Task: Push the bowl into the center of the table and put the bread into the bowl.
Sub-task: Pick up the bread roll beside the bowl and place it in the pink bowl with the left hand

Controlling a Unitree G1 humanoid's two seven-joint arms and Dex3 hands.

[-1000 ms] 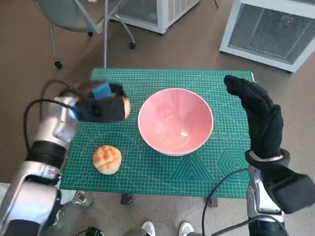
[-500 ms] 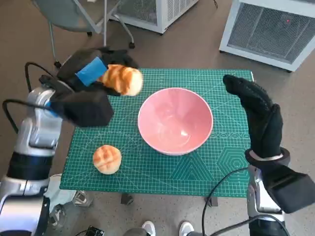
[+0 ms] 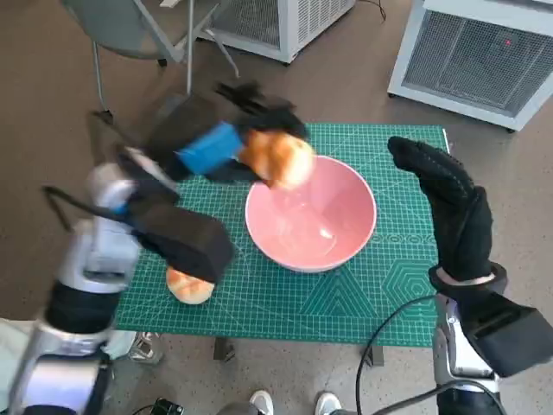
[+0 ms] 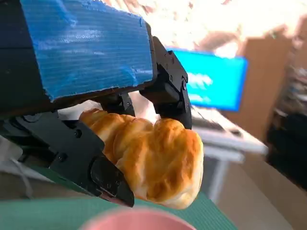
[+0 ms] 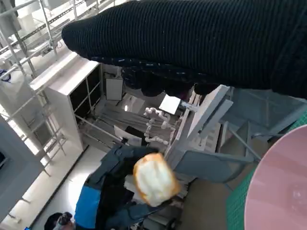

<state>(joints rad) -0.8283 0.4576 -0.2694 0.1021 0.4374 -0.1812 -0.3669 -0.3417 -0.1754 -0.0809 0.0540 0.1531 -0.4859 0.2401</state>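
above the far left rim of the pink bowl [image 3: 311, 214], which sits mid-desk on the green mat [image 3: 380, 290], the left hand [image 3: 212, 143] holds a bread roll [image 3: 278, 158] aloft, while the right hand [image 3: 449, 207] hovers empty, fingers spread, just beside the bowl's right.

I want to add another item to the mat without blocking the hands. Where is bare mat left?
Bare green mat runs along the near edge, in front of the pink bowl, between the second bun and the right hand. The far left is crowded: the left hand holds bread above the bowl's rim there.
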